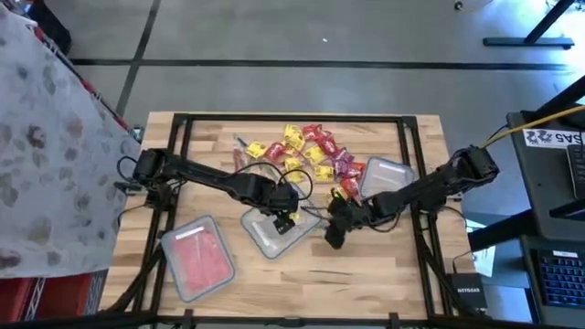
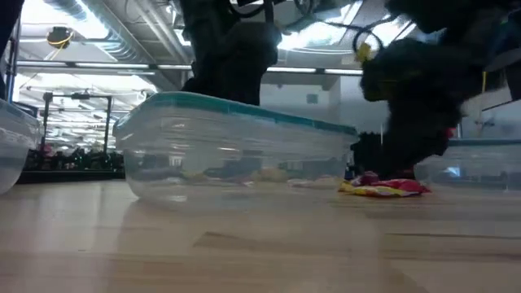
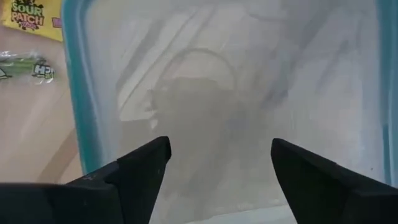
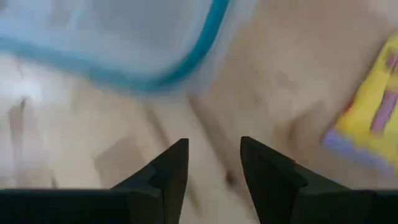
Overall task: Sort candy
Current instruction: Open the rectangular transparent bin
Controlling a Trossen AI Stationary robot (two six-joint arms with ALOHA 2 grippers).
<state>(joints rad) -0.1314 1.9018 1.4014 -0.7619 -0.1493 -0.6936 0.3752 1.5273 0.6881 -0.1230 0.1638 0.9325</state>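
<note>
The candy (image 1: 311, 151) lies in a loose pile of red, yellow and purple wrapped pieces at the table's far middle. My left gripper (image 3: 221, 149) is open above the middle clear container (image 1: 274, 233), with nothing between its fingers. My right gripper (image 4: 214, 146) is open over bare wood just right of that container, also holding nothing. A yellow candy piece (image 4: 373, 124) lies on the table beside the right gripper. In the low view a yellow-and-red piece (image 2: 383, 187) rests flat on the wood, to the right of the container (image 2: 236, 146).
A clear container (image 1: 196, 259) holding pink pieces sits near the left front. Another clear container (image 1: 388, 178) stands right of the pile. A black frame (image 1: 411, 155) runs along the tabletop's sides. Bare wood lies along the near edge (image 1: 347, 283).
</note>
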